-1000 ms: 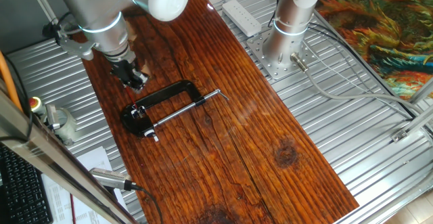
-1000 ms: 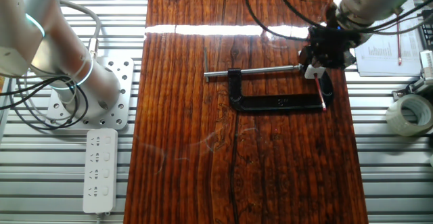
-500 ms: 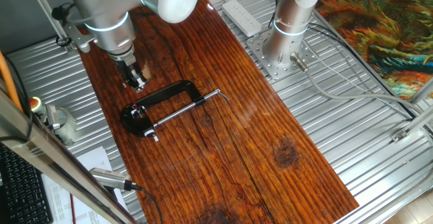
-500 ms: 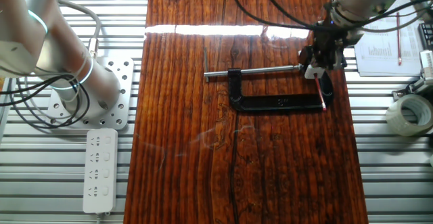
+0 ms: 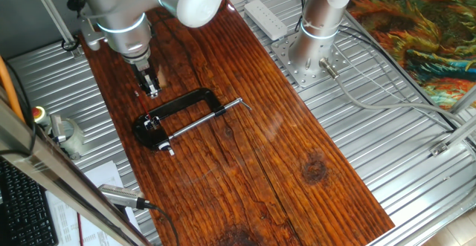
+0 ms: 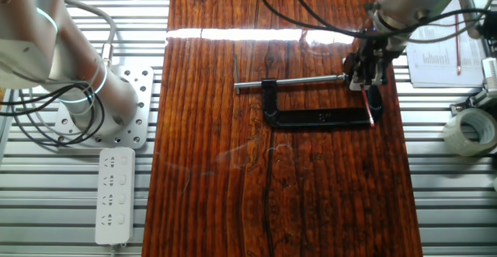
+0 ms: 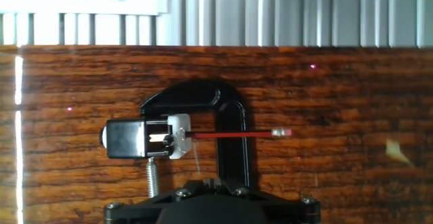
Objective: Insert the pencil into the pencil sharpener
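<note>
**Hand view: red pencil seated in a clamped sharpener**

Hand view, from left to right: a black block [image 7: 126, 139] sits at the 9 o'clock end, touching a small white pencil sharpener [image 7: 179, 136] held in the jaw of the black C-clamp [image 7: 230, 126]. The red pencil [image 7: 233, 135] runs from the sharpener toward 3 o'clock, crossing over the clamp's frame and ending in a pale eraser tip. The clamp's silver screw [image 7: 153, 176] points toward 6 o'clock. No writing can be read on any of these parts. The wooden table [image 7: 352, 102] carries everything.

The other fixed view, from left to right: a white power strip [image 6: 114, 196] lies at 8 o'clock on the metal surround, its markings too small to read. The clamp [image 6: 318, 116] lies on the table [image 6: 217, 171], and the hand [image 6: 367, 72] hangs above the clamp's 3 o'clock end, just over the pencil [image 6: 366, 106]. Its fingers are closed and not gripping the pencil. Printed sheets [image 6: 443, 53] at 2 o'clock are illegible.
</note>
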`<state>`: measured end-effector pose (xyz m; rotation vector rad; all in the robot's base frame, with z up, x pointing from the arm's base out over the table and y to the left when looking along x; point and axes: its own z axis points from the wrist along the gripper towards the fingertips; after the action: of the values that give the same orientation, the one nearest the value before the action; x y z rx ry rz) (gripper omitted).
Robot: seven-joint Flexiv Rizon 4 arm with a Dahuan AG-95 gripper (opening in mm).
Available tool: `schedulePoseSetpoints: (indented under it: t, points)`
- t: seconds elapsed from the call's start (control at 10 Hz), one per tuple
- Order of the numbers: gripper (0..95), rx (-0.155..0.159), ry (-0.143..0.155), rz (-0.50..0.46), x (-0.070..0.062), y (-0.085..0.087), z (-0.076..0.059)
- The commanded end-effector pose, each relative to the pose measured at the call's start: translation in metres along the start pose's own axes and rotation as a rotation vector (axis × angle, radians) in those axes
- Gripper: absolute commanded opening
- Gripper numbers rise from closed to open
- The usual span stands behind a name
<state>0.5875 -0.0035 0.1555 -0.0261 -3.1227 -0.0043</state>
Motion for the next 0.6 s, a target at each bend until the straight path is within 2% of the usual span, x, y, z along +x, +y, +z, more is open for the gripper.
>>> schedulePoseSetpoints:
  t: [0.1, 0.3, 0.4, 0.6]
  points:
    - [0.0, -0.028, -0.001, -0.059, 0.0002, -0.0003, -0.0011]
    - [0.0, -0.026, -0.002, -0.076, 0.0006, -0.0007, -0.0014]
    - [0.0, -0.027, -0.016, -0.07, 0.0006, -0.0008, -0.0014]
    - [0.0, -0.026, -0.024, -0.065, 0.0008, -0.001, -0.0012]
